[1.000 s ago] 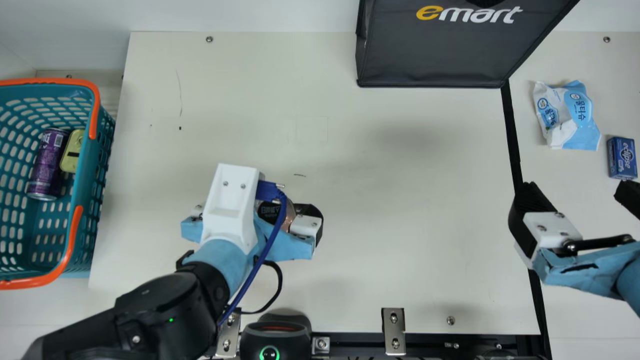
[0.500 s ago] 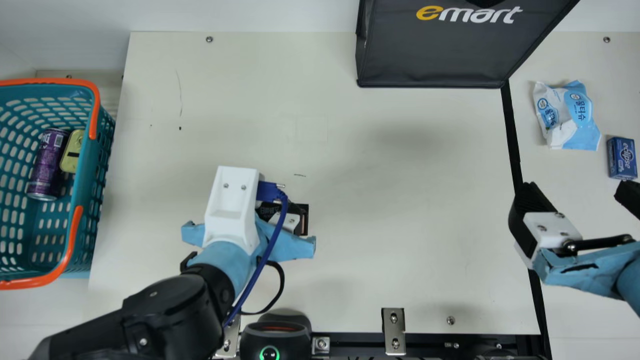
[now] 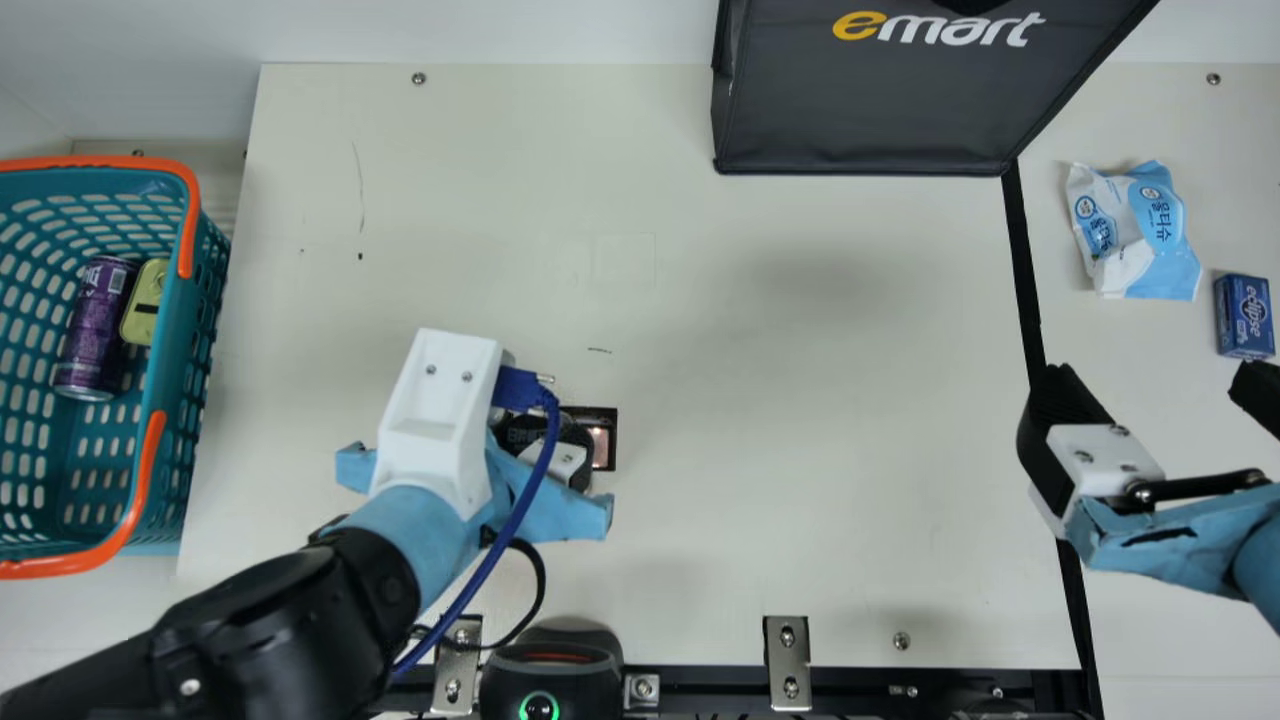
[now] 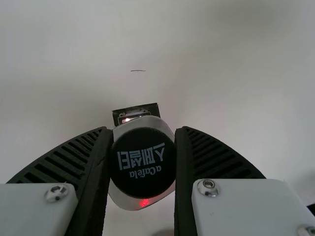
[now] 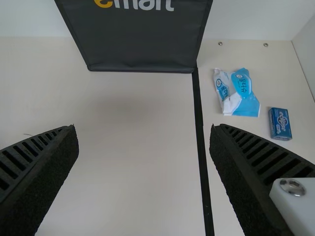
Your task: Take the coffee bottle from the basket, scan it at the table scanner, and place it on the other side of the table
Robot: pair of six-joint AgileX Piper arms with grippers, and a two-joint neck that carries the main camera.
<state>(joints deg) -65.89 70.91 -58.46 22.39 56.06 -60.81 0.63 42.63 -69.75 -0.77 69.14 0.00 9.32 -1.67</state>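
On coffee bottle [image 4: 142,169], red light [image 4: 144,202], left wrist view

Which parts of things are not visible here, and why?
Black-capped coffee bottle: base, left wrist view, behind its cap.
Black-framed table scanner: partly, left wrist view, behind the bottle.
Teal plastic basket: left side, main view, cut by edge.
Black fabric bag: top, main view, cut by edge.
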